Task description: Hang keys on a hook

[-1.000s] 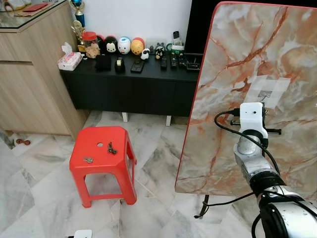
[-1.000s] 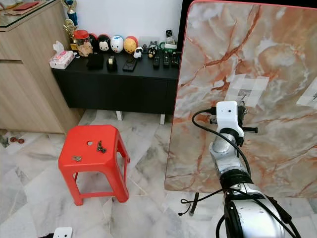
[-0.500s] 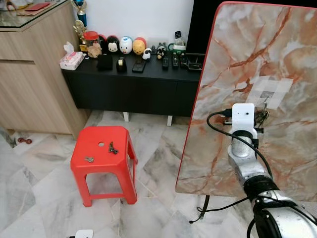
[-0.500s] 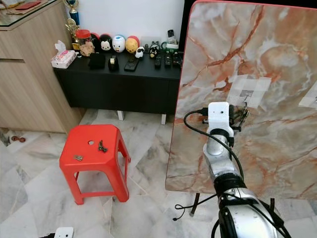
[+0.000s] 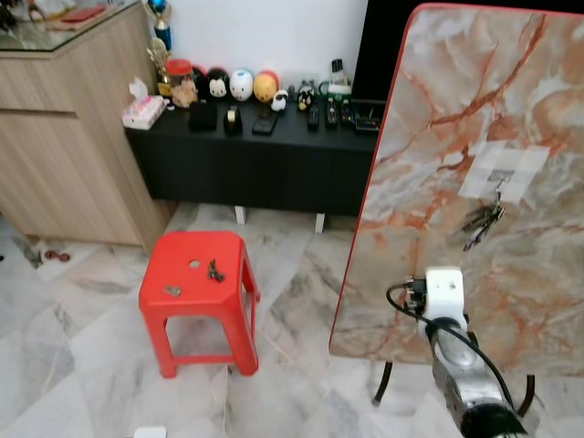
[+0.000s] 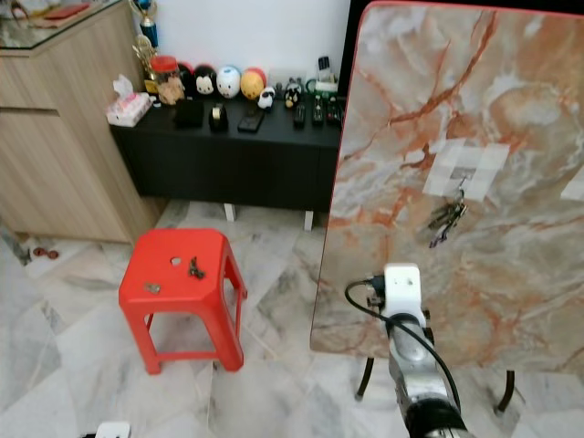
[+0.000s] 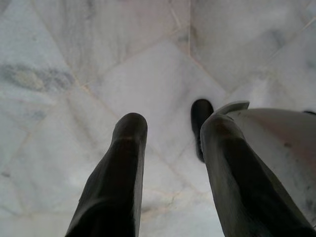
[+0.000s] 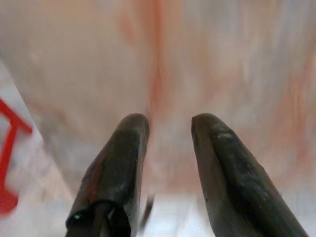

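Both eye views look forward and down from head height, facing an upright marble-patterned panel with a red edge point(image 5: 474, 182) on the robot's right and a red plastic stool point(image 5: 198, 297) on the pale marble tile floor point(image 5: 64, 365) to its left; a low black cabinet point(image 6: 228, 146) stands farther back against the wall. The two share nearly the whole scene, the right eye view set slightly sideways. The left wrist view points steeply down, close along its two black fingers point(image 7: 116, 177), at floor tiles. The right wrist view looks along its black fingers point(image 8: 118, 163) from very near the panel, blurred, with a sliver of the stool at the edge
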Robot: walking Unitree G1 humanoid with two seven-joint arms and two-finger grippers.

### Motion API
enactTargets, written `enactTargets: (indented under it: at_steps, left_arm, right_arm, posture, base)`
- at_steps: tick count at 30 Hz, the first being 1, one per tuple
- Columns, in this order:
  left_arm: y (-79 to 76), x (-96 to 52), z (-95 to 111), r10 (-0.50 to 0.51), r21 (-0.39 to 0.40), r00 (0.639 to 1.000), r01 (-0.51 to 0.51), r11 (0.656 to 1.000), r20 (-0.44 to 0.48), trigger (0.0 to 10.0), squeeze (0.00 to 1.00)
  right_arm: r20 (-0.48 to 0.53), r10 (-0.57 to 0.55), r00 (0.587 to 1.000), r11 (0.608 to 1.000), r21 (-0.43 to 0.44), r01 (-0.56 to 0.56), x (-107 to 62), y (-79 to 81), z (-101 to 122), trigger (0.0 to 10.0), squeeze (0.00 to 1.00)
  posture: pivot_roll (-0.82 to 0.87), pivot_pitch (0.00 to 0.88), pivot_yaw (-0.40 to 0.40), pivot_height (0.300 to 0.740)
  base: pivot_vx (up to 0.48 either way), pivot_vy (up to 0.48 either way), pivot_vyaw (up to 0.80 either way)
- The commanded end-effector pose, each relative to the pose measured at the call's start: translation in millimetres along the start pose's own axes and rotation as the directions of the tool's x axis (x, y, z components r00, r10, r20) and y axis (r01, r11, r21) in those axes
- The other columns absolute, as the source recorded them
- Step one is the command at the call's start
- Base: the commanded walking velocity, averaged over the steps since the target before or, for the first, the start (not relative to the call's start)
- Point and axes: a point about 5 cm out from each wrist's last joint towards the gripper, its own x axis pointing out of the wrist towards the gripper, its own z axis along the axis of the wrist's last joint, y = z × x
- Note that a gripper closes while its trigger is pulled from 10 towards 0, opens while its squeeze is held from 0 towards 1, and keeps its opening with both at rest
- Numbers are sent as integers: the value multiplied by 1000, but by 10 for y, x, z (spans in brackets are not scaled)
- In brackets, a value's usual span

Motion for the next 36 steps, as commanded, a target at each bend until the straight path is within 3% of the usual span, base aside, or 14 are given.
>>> enactTargets:
  at_steps: [1, 6, 8, 12, 22, 36]
  left_arm:
    - [26, -5, -29, -1, 22, 1000, 2, 1000, -21, 10000, 0]
    - [33, 0, -12, 2, 19, 1000, -2, 1000, -21, 10000, 0]
    - [43, 1, -7, 6, 14, 1000, -6, 1000, -21, 10000, 0]
    - [72, 0, -10, 6, -10, 1000, -6, 1000, -29, 10000, 0]
    - [218, 4, 61, 21, -7, 1000, -21, 1000, -22, 10000, 0]
    - [185, -26, -82, 24, -57, 998, -28, 998, -62, 10000, 0]
  right_arm:
    - [-157, 11, 988, 1000, 29, -7, -61, -7, -306, 10000, 0]
    - [-333, 71, 940, 997, 3, -74, -228, 75, -705, 10000, 0]
    - [-438, 100, 893, 994, 2, -111, -383, 125, -978, 10000, 0]
    - [-547, 67, 835, 997, 9, -74, -548, 112, -1231, 10000, 0]
    - [-555, 98, 826, 995, 35, -95, -575, 64, -1268, 10000, 0]
    - [-603, 107, 790, 987, -30, -157, -703, -115, -1425, 10000, 0]
  posture:
    - [-36, 0, -14, 740]
    - [-26, 0, -12, 740]
    - [-41, 0, -1, 740]
    - [-44, 0, 11, 740]
    - [-34, 0, 31, 740]
    - [4, 0, -5, 740]
  base:
    - [0, 0, 0]
    - [0, 0, 0]
    - [0, 0, 0]
    - [0, 0, 0]
    - [0, 0, 0]
    - [0, 0, 0]
